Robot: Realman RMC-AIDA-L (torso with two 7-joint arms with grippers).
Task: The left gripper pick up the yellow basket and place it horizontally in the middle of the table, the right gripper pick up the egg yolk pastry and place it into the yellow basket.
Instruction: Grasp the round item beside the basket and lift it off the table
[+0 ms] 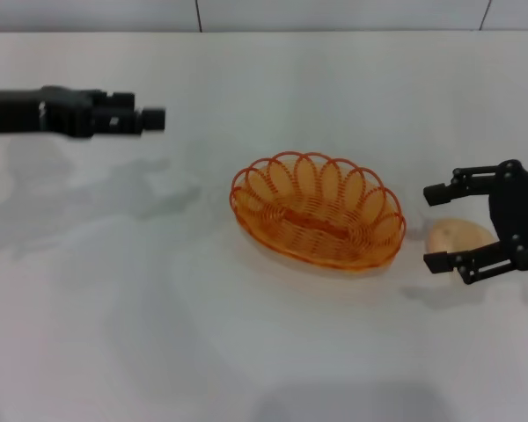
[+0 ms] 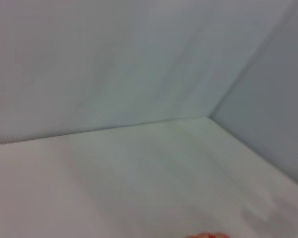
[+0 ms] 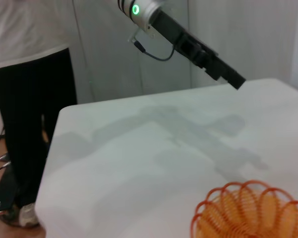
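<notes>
Head view: the yellow basket sits empty at the middle of the white tabletop. The right claw, fingers apart, hovers above the egg yolk pastry just right of the basket. The left claw hangs over the far left; its fingers are apart.

Left wrist view: bare tabletop, a sliver of basket rim.

Right wrist view: the basket close by, the left claw beyond.

The oval orange-yellow wire basket lies mid-table on the white flat tabletop, the small round cream pastry just right of it.
</notes>
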